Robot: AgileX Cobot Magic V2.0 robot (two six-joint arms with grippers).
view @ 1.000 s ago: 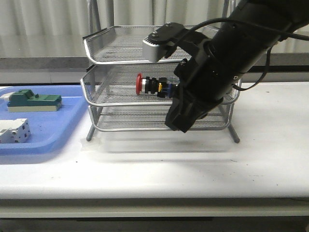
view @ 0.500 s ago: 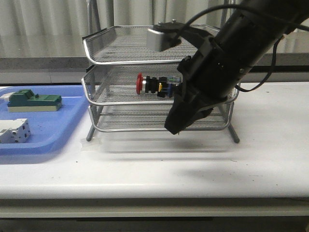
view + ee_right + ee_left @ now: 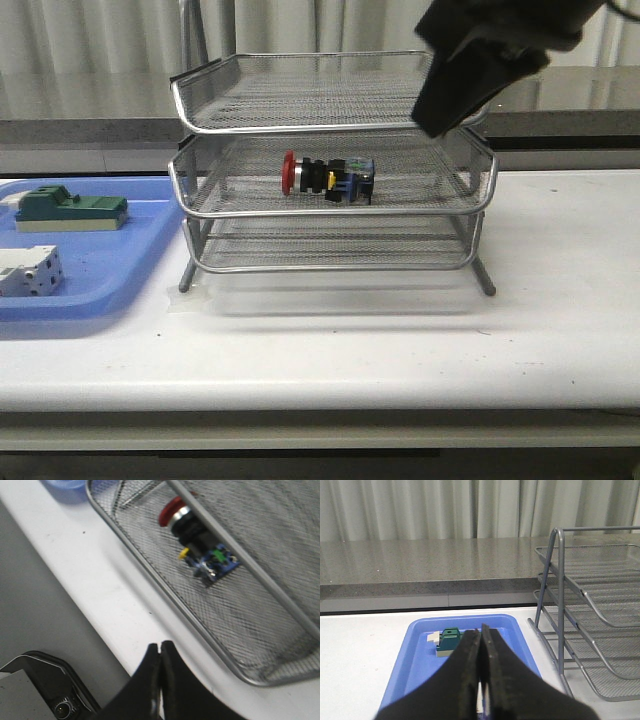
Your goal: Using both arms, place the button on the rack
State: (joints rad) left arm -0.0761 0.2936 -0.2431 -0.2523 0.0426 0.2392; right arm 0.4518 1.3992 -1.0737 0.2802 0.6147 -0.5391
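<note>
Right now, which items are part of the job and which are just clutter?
Job: button, lying on its side in the middle tier of the rack; right gripper; left gripper.
Clutter: blue tray, green block, white block.

right arm [image 3: 480,60]: cropped at top edge | white block [image 3: 28,272]: cut by left edge

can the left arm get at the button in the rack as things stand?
Probably not directly. The button lies on the middle tier of the rack, under the top tier. The left gripper sits shut over the blue tray, facing the back wall, with the rack off to its right; it would likely need to come round to the open front.
</note>
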